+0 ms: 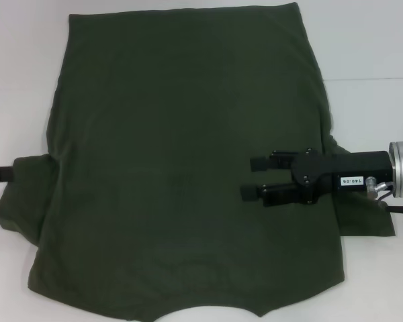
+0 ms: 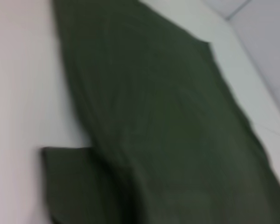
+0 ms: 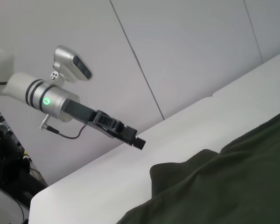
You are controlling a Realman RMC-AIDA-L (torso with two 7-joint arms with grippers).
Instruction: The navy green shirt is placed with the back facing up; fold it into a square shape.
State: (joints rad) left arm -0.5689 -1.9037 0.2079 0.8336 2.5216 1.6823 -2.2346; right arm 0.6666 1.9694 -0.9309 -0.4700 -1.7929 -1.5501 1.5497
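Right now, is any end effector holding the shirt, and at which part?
No. The right end effector is open above the navy green shirt, holding nothing. The left end effector is beside the left sleeve, apparently not gripping it.

We read one marking only, a small white label on the black body of the right gripper (image 1: 252,177) in the head view, which appears to say "140-06" as printed upside down, and we find no legible text on the navy green shirt (image 1: 181,168).
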